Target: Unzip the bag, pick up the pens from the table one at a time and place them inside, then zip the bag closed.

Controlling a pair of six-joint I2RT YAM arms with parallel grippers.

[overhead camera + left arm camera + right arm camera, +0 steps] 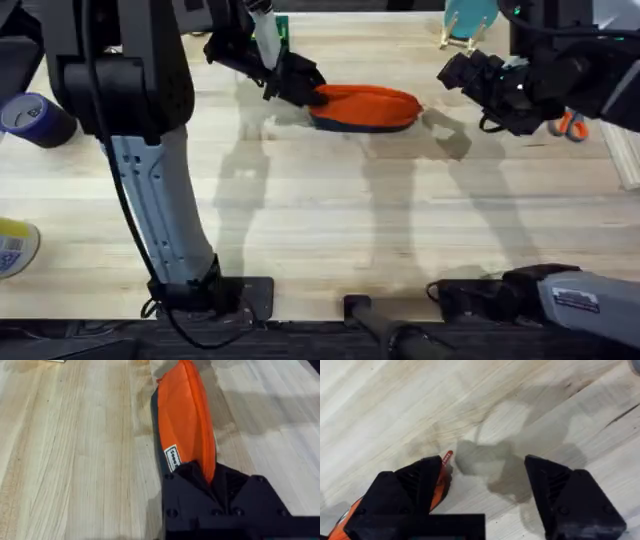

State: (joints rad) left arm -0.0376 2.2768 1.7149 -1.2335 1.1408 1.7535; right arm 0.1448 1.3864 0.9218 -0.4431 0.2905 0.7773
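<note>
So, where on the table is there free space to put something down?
The wide wood between the bag and the two arm bases is bare. Crowded spots: around the bag, where the left gripper holds its end, and the blue tape roll at the left edge.

Left arm: rises from its lower-left base and reaches far forward over the table.
Left gripper [300, 85]: low, black fingers [190, 480] closed on the end of the bag [365, 106].
Right arm: extended forward at the far right, wrist raised.
Right gripper [455, 72]: held above the table, fingers [560, 485] spread wide, gripping nothing.
</note>
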